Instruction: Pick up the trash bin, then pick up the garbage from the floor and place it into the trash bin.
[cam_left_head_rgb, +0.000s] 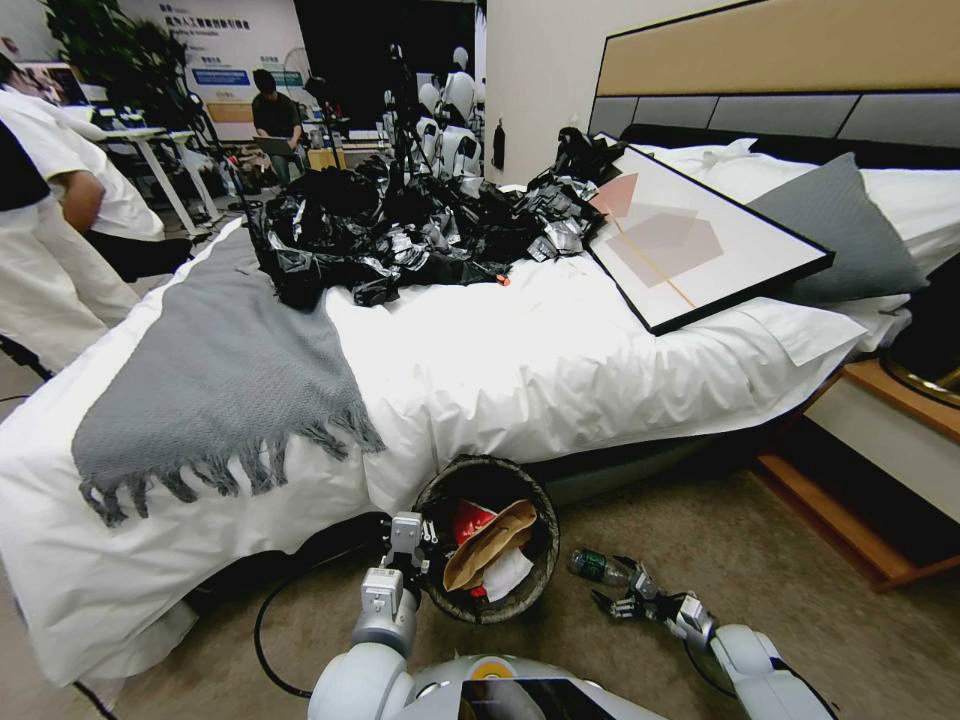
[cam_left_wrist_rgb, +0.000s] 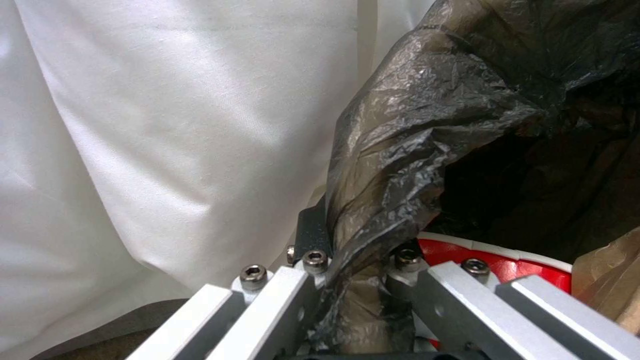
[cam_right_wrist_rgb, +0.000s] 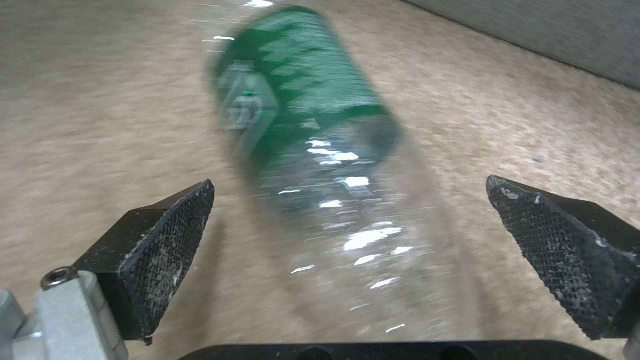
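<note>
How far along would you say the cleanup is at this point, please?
Mostly done: the left gripper is clamped on the trash bin's rim, and wrappers, cardboard and tissue already lie inside. In hand: the right gripper, open, is lined up on the green bottle lying on the floor. Left: grasping it and dropping it in.

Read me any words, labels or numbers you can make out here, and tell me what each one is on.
None can be read.
Wall poster in the room behind: lines of print, too small to read.
Green bottle label, lying on the floor in front of the open right hand: blurred, unreadable.
Red-and-white wrapper in the trash bin: no lettering shows.
</note>
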